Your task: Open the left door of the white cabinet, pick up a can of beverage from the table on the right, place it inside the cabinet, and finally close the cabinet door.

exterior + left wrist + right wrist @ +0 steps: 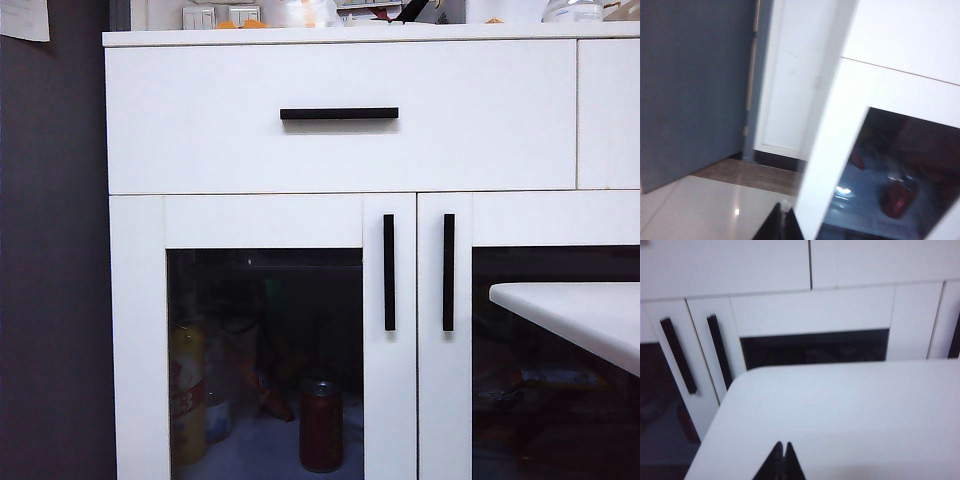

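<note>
In the exterior view the white cabinet (340, 150) fills the picture. A drawer (200, 120) with a level black handle sits at 12 o'clock. Below it the left door (265, 335) is flush with the frame, its upright black handle (389, 272) along its right edge, just beside the matching handle of the right door (530, 340). Behind the left door's dark glass the can (321, 425) stands upright on the cabinet floor at 6 o'clock. A yellow bottle (187, 395) stands to its 9 o'clock, well apart. A corner of the white counter (580, 310) enters at 3 o'clock, in front of the right door. Neither arm shows here.

In the left wrist view the left tool (781, 222) shows only as dark tips pressed together, holding nothing, above a pale tiled floor (700, 210). The left door's white frame and glass lie beside it; the can (897, 200) is a red blur behind the glass. A dark grey wall (690, 90) stands beyond.

In the right wrist view the right tool (784, 460) has its dark tips closed against each other, empty, over the bare counter (850, 410). Beyond the counter's rounded corner are the right door (812, 335) and both upright handles.
</note>
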Available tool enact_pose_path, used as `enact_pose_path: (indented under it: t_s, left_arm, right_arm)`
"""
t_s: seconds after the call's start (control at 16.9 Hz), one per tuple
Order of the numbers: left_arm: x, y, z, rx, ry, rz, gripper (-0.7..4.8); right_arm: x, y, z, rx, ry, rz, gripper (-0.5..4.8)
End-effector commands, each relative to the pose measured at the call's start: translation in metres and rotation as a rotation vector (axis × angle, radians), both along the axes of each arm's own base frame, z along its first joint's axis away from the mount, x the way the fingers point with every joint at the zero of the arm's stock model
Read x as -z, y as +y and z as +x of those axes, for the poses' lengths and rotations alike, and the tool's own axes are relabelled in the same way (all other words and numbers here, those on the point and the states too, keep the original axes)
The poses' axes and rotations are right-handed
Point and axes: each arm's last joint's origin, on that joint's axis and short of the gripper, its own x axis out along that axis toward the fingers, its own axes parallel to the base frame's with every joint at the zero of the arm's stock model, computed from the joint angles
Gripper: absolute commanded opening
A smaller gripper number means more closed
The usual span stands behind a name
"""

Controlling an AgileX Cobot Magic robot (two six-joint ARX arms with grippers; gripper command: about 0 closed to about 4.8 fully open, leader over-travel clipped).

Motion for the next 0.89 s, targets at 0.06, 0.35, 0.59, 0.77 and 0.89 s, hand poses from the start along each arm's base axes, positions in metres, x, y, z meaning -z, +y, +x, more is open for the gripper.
enact_pose_path:
  t_s: [0.06,0.35,0.59,0.77,0.89]
  left_arm:
    - [-0.001,0.001,-0.0002,-0.022,-0.01,0.002,-0.05]
    - [-0.0008,0.0006,-0.0002,-0.01,-0.009,0.001,-0.05]
    - [-0.0008,0.0006,-0.0002,-0.01,-0.009,0.001,-0.05]
    - [-0.0008,0.0006,-0.0002,-0.01,-0.009,0.001,-0.05]
    - [-0.0008,0.0006,-0.0002,-0.011,-0.009,0.001,-0.05]
  right_arm:
    - [-0.0036,-0.0001,0.0,0.002,-0.041,0.0,0.04]
    - [-0.0033,0.0,0.0,-0.002,-0.038,0.001,0.03]
    - [-0.0033,0.0,0.0,-0.002,-0.038,0.001,0.04]
    - [-0.0033,0.0,0.0,-0.002,-0.038,0.001,0.04]
    - [-0.0032,-0.0002,0.0,0.0,-0.037,0.001,0.04]
